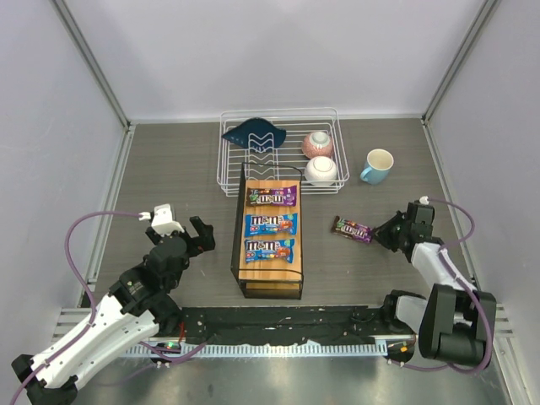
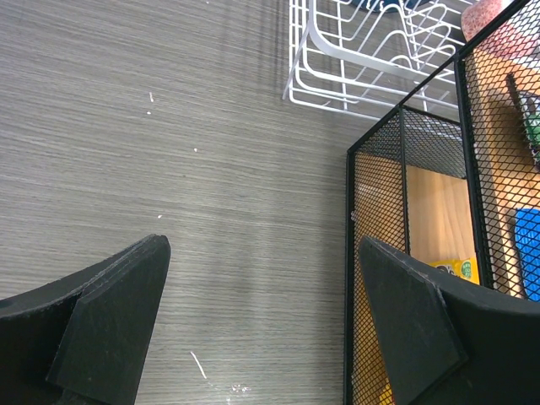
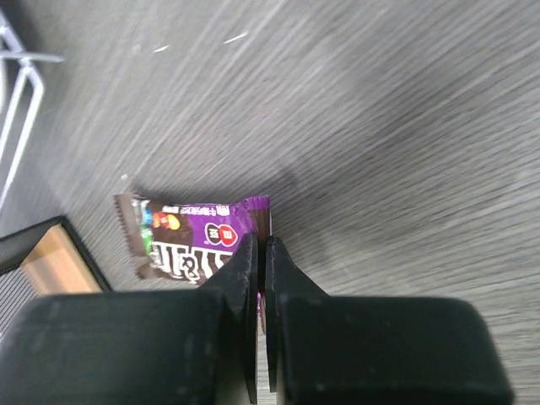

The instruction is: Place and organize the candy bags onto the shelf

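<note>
The shelf point(image 1: 270, 274), a black-framed rack with a wooden top, stands mid-table. A purple candy bag point(image 1: 272, 197) and two blue ones point(image 1: 271, 224) point(image 1: 270, 251) lie in a row on its top. Another purple candy bag point(image 1: 353, 229) is to the right of the shelf, low over or on the table. My right gripper point(image 1: 381, 234) is shut on this bag's right end; the right wrist view shows the bag point(image 3: 186, 236) pinched between the gripper's point(image 3: 261, 245) fingers. My left gripper point(image 1: 202, 236) is open and empty just left of the shelf. The left wrist view shows the gripper point(image 2: 263, 245), the shelf's mesh side point(image 2: 405, 169) and a yellow bag point(image 2: 456, 268) inside.
A white wire dish rack point(image 1: 278, 152) stands behind the shelf and holds a dark blue cloth point(image 1: 257, 133) and two bowls point(image 1: 318, 143) point(image 1: 321, 170). A light blue cup point(image 1: 377, 165) stands right of it. Walls close in the table's left, back and right.
</note>
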Controlling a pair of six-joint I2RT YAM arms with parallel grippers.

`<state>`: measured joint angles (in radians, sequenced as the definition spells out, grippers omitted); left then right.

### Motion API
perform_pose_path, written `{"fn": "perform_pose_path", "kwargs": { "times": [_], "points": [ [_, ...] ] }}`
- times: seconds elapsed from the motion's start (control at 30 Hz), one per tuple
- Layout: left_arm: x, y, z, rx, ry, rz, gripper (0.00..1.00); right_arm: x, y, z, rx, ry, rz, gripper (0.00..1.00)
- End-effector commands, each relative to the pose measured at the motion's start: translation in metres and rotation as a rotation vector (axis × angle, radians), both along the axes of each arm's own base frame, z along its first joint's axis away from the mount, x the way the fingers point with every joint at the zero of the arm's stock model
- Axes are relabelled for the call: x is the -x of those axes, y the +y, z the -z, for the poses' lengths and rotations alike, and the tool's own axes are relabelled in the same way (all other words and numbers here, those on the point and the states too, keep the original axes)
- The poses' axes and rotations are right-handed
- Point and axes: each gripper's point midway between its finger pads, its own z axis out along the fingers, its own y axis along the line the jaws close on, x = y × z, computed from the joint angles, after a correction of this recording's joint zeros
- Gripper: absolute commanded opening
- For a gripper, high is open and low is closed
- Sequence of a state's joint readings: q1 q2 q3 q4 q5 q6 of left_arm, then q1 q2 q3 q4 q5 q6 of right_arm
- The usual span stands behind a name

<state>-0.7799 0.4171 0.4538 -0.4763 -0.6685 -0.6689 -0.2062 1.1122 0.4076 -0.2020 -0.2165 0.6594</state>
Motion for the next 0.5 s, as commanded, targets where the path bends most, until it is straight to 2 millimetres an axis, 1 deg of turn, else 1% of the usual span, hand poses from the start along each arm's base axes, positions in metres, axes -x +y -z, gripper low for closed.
{"fn": "perform_pose_path", "kwargs": {
  "times": [0.0,0.03,0.07,0.1,0.13,0.17,0.23,0.27,0.3,0.37,0.4,0.43,0.47],
  "points": [
    [-0.003,-0.003,-0.008,0.009,-0.025,0.005,1.00,-0.014,0.019,-0.038,-0.042,-0.222,-0.115,0.01],
    [-0.003,-0.003,-0.009,0.010,-0.026,0.005,1.00,-0.014,0.027,-0.046,-0.071,-0.262,-0.149,0.01],
    [-0.003,-0.003,-0.008,0.009,-0.025,0.005,1.00,-0.013,0.031,-0.049,-0.087,-0.283,-0.162,0.01],
    [-0.003,-0.003,-0.008,0.008,-0.024,0.005,1.00,-0.017,0.033,-0.060,-0.089,-0.339,-0.177,0.01],
    [-0.003,-0.003,-0.008,0.007,-0.024,0.004,1.00,-0.016,0.039,-0.064,-0.111,-0.357,-0.203,0.01],
    [-0.003,-0.003,-0.008,0.010,-0.025,0.007,1.00,-0.016,0.042,-0.068,-0.120,-0.369,-0.217,0.01],
    [-0.003,-0.004,-0.008,0.010,-0.025,0.008,1.00,-0.019,0.049,-0.082,-0.139,-0.435,-0.261,0.01],
    [-0.003,-0.003,-0.008,0.010,-0.025,0.007,1.00,-0.018,0.051,-0.083,-0.155,-0.441,-0.265,0.01],
    [-0.003,-0.003,-0.007,0.006,-0.022,0.007,1.00,-0.021,0.053,-0.090,-0.161,-0.473,-0.276,0.01],
    [-0.003,-0.003,-0.008,0.009,-0.024,0.007,1.00,-0.020,0.060,-0.095,-0.208,-0.496,-0.290,0.01],
    [-0.003,-0.004,-0.008,0.009,-0.024,0.008,1.00,-0.023,0.061,-0.104,-0.217,-0.536,-0.297,0.01],
    [-0.003,-0.003,-0.008,0.009,-0.025,0.005,1.00,-0.023,0.063,-0.105,-0.233,-0.548,-0.302,0.01],
    [-0.003,-0.003,-0.008,0.011,-0.026,0.007,1.00,-0.025,0.067,-0.114,-0.259,-0.583,-0.308,0.01]
  ]
}}
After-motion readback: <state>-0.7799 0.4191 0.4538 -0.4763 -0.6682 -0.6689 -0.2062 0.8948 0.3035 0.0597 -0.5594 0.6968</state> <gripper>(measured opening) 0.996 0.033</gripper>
